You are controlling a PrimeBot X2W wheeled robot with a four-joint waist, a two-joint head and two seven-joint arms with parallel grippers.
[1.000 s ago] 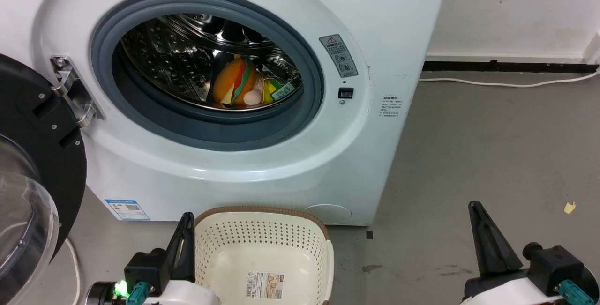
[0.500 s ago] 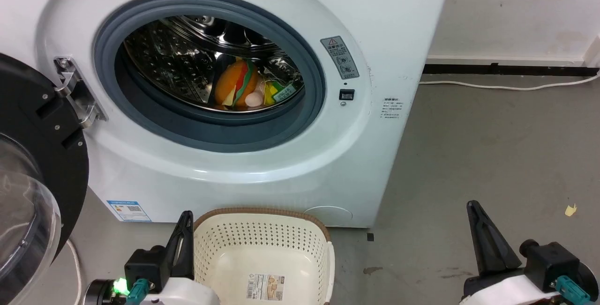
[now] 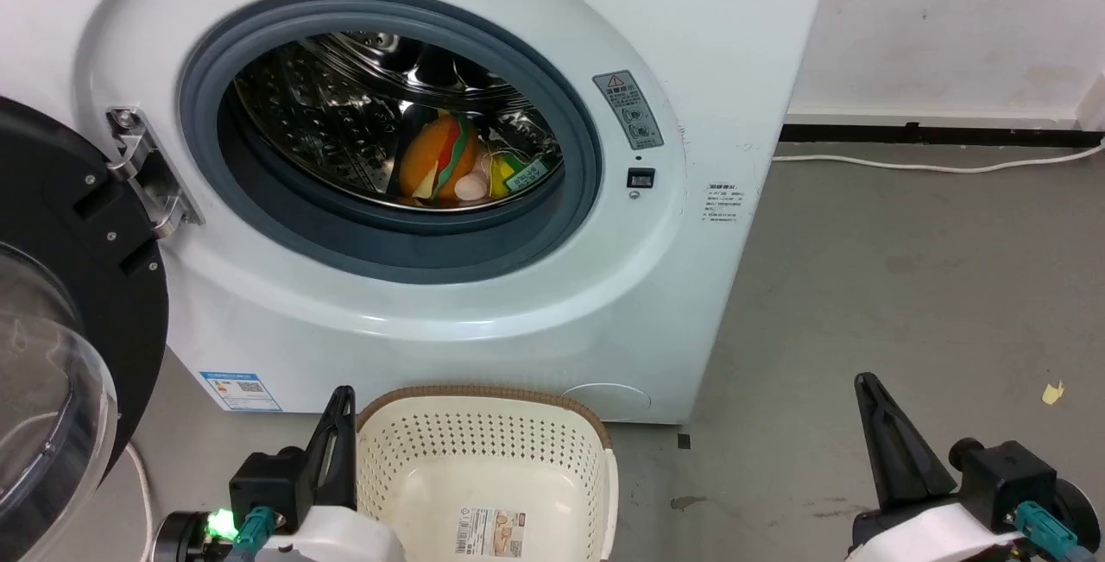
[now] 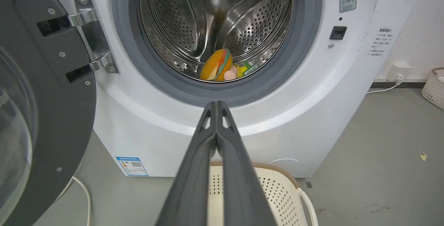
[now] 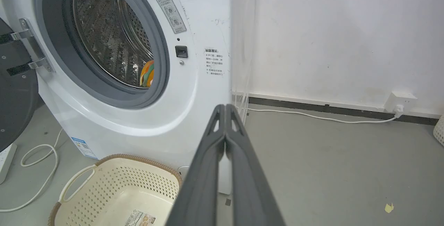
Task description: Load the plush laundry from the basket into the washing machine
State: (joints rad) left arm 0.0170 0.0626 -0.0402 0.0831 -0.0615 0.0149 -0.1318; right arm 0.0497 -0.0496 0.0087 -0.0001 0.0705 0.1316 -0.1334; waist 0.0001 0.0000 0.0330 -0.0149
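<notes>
The plush laundry (image 3: 449, 163), an orange hamburger with pink and yellow pieces, lies at the bottom of the steel drum of the white washing machine (image 3: 483, 312); the plush laundry (image 4: 219, 66) shows there in the left wrist view too, and an orange edge of the plush laundry (image 5: 147, 74) in the right wrist view. The cream basket (image 3: 483, 458) stands on the floor before the washer, only its barcode label inside. My left gripper (image 3: 344, 396) is shut beside the basket's left rim. My right gripper (image 3: 863, 382) is shut over bare floor at the lower right. The black-framed door (image 3: 60, 320) hangs open at left.
A white cable (image 3: 932, 167) runs along the wall base at right, with a socket (image 5: 399, 102) on the wall. Another cable (image 5: 38, 156) loops on the floor left of the washer. A second pale basket (image 4: 433, 87) sits far right. A yellow scrap (image 3: 1051, 392) lies on grey floor.
The whole head view has shifted slightly down and right, so the camera moved. Both grippers stay shut in about the same places; the plush rests unmoved in the drum.
</notes>
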